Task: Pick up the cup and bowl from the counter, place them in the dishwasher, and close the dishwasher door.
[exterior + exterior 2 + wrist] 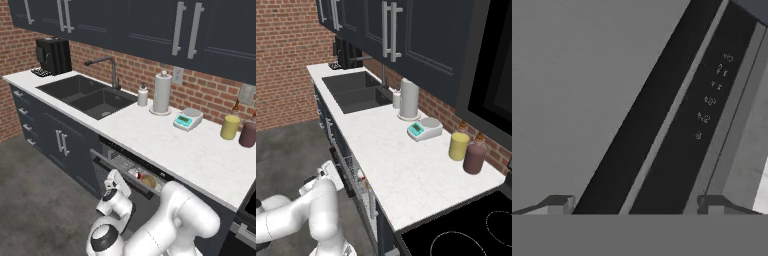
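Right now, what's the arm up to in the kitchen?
The arm is down at the dishwasher under the counter. The cup and bowl already sit in its rack. The gripper has its fingers spread, holding nothing, facing the dishwasher door, which is partly up, not shut.
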Controlling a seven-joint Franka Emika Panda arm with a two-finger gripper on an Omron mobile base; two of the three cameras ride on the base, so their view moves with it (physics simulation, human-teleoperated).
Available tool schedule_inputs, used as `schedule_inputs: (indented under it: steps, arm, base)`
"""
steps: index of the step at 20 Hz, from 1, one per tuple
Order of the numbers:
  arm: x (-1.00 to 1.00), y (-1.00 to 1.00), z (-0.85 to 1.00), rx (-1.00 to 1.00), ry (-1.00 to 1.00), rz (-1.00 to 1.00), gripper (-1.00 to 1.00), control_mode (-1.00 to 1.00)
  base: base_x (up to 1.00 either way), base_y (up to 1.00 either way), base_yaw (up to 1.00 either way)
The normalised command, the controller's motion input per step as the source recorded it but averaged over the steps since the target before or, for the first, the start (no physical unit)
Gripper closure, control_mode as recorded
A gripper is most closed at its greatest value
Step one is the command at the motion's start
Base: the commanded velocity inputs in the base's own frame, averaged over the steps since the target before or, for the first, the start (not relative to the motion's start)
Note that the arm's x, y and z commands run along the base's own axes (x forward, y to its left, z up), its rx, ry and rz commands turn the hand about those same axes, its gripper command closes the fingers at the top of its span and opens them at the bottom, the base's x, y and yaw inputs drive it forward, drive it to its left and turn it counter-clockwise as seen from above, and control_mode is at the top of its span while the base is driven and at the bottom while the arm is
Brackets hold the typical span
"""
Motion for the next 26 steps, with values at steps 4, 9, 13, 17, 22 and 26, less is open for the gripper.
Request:
schedule_inputs:
  steps: [4, 9, 13, 17, 22, 26]
  arm:
    - [0.29, -0.22, -0.35, -0.48, -0.26, -0.22, -1.00, -1.00]
    - [0.56, -0.33, -0.27, -0.43, -0.27, -0.22, -1.00, -1.00]
    - [0.87, -0.25, -0.21, -0.41, -0.25, -0.26, -1.00, -1.00]
    - [0.95, -0.31, -0.27, -0.39, -0.36, -0.23, -1.00, -1.00]
    - [0.84, -0.24, -0.40, -0.41, -0.55, -0.18, -1.00, -1.00]
    - [0.95, -0.11, -0.55, -0.37, -0.64, -0.15, -1.00, -1.00]
  base:
    - [0.00, 0.00, 0.00]
    - [0.00, 0.00, 0.00]
    - [0.00, 0.00, 0.00]
    - [0.00, 0.00, 0.00]
    - [0.00, 0.00, 0.00]
    - [0.00, 0.00, 0.00]
